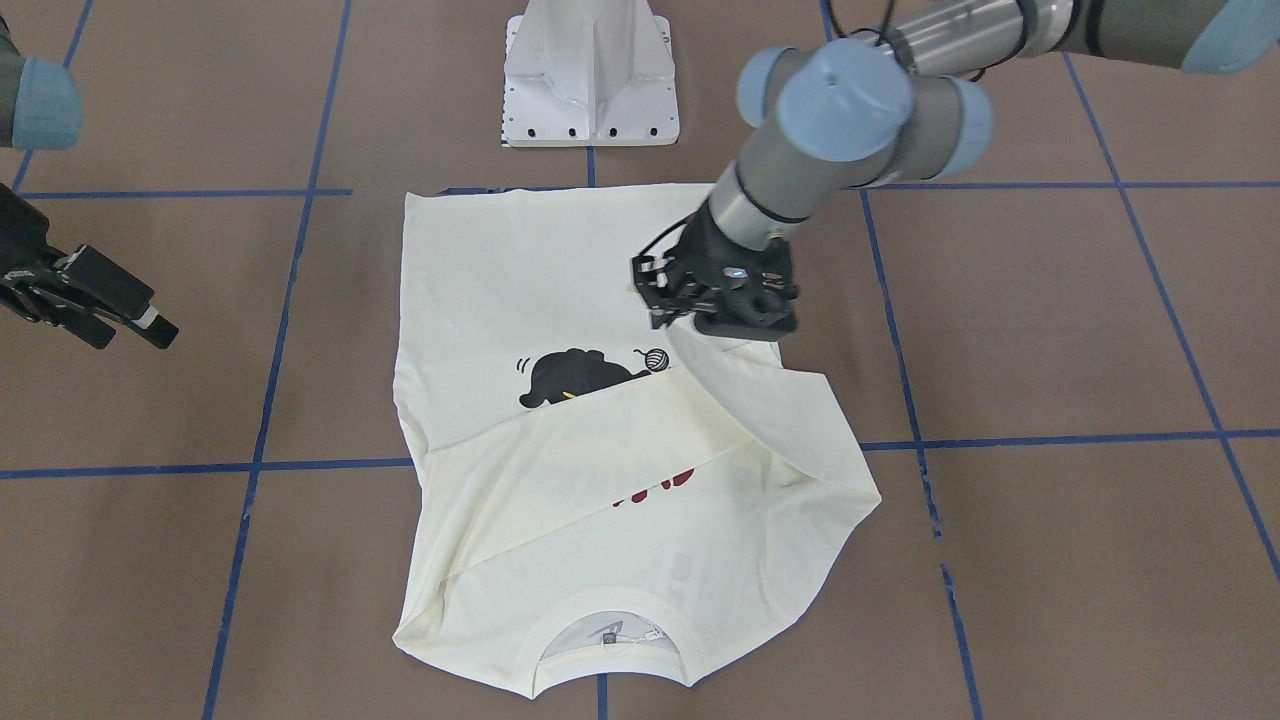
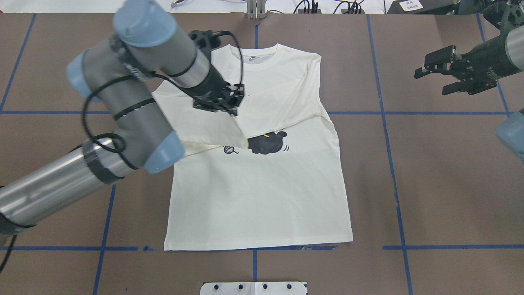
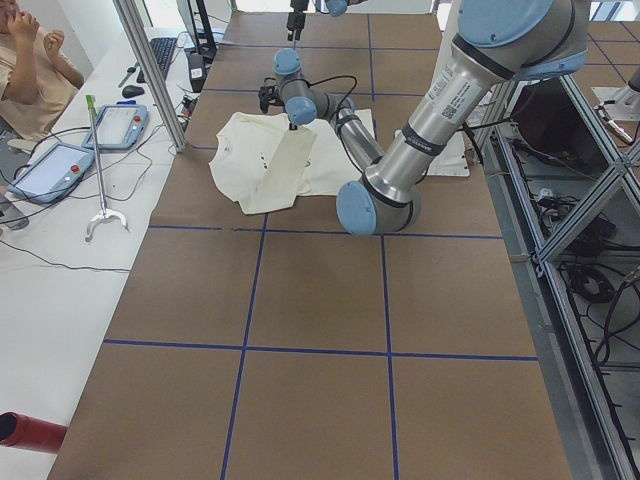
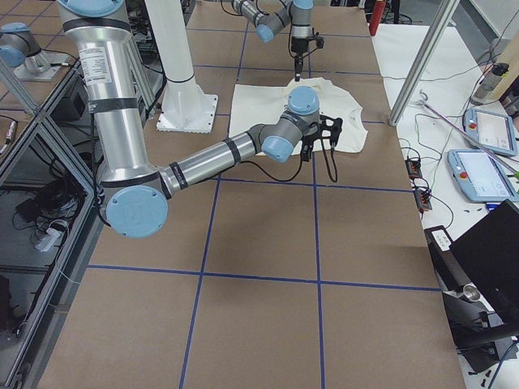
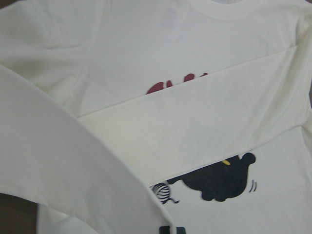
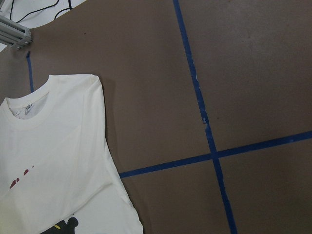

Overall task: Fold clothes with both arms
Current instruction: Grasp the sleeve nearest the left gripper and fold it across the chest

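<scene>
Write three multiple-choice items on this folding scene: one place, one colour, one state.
1. The right hand is over: A the collar; B bare table; C the pedestal.
2. The cat print is: A red; B blue; C black.
3. The left hand is: A shut on a sleeve; B open; C resting on tape.
Key: 1 B, it hangs clear of the T-shirt; 2 C, a black shape on cream cloth; 3 A, the sleeve rises into its grip.
</scene>
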Controlling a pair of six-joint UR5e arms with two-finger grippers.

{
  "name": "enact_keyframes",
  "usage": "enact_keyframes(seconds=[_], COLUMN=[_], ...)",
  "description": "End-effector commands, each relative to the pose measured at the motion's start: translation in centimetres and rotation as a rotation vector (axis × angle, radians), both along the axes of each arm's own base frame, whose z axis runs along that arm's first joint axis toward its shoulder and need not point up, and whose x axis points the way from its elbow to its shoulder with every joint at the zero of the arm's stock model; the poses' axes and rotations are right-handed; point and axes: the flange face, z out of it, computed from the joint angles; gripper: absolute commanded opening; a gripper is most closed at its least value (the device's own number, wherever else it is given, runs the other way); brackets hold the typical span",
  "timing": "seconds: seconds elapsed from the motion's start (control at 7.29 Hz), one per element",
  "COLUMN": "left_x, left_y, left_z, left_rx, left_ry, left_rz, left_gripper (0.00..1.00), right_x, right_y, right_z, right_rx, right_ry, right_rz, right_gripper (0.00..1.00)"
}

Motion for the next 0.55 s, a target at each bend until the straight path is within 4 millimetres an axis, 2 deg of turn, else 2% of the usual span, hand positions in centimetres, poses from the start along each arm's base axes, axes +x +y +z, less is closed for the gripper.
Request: enact_keyframes(seconds=[0.0,0.14,0.27,0.41], left_x=[13.0,15.3,17.7,17.8], left_y=[2.4,3.2,2.8,2.5], left_z=[-5.5,-6.1,-7.8,-8.0], left_rx=[0.042,0.036,0.030,0.051], left_ry=[0.045,0.071,0.051,0.079], left_rz=[-0.037,-0.034,-0.037,-0.059], left_gripper=[0.00,0.00,0.24,0.73], right_x=[0.9,1.0,1.1,1.0], right_y=[1.2,1.4,1.5,1.5], right_z=[0.5,0.7,0.9,1.1], right_rx=[0.003,0.000,-0.002,-0.006], right_ry=[0.001,0.002,0.004,0.007], right_rz=[0.000,0.000,0.001,0.001], right_gripper=[1.00,1.00,1.00,1.00])
